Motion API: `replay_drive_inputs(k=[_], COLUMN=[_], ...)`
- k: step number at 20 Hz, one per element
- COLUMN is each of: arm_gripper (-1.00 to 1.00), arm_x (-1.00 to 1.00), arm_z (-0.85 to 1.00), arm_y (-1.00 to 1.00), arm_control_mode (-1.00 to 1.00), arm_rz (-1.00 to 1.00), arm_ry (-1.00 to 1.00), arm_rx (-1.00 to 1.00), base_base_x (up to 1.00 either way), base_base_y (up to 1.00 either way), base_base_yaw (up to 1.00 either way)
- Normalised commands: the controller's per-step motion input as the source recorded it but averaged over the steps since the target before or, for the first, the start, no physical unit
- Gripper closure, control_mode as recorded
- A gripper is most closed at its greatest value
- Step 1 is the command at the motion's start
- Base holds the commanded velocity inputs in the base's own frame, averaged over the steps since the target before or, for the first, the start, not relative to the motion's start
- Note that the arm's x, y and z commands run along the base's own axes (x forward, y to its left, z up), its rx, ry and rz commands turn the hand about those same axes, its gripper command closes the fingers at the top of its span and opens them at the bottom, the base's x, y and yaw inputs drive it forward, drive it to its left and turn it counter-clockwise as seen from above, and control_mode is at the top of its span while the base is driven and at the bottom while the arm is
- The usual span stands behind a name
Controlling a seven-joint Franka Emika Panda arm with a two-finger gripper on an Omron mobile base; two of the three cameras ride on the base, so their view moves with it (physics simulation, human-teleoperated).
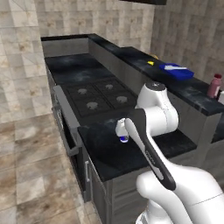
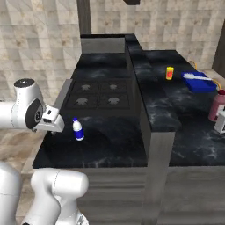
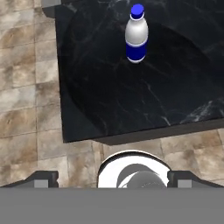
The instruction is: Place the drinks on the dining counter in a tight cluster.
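Observation:
The small white bottle (image 3: 136, 35) with a blue label and blue cap stands upright on the low black counter (image 2: 110, 143) in front of the stove; it also shows as the white bottle (image 2: 78, 129) (image 1: 122, 131), partly behind my arm. My gripper (image 3: 113, 179) hangs open above that counter's front edge, short of the bottle, with nothing between its fingers (image 3: 43, 178). On the raised dining counter (image 2: 158, 101) the maroon-pink bottle (image 2: 217, 105) (image 1: 215, 85) stands at the far right, with the whitish-grey box beside it at the frame edge.
A four-burner stove (image 2: 99, 94) lies behind the low counter. On the dining counter sit a yellow-orange cup (image 2: 169, 73) and a blue flat object (image 2: 200, 82). Tiled floor (image 3: 26, 109) lies below the counter's edge; tiled walls close the back.

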Motion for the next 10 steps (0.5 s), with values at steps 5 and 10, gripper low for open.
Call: replay_drive_inputs(k=[5,10], arm_gripper=[-1.00,-1.00], arm_x=[0.00,0.00], arm_z=[0.00,0.00], arm_y=[0.00,0.00], arm_control_mode=[1.00,1.00], arm_rz=[0.00,0.00], arm_ry=[0.00,0.00], arm_rx=[0.00,0.00], base_base_x=[0.03,0.00], base_base_y=[0.11,0.00], base_base_yaw=[-0.03,0.00])
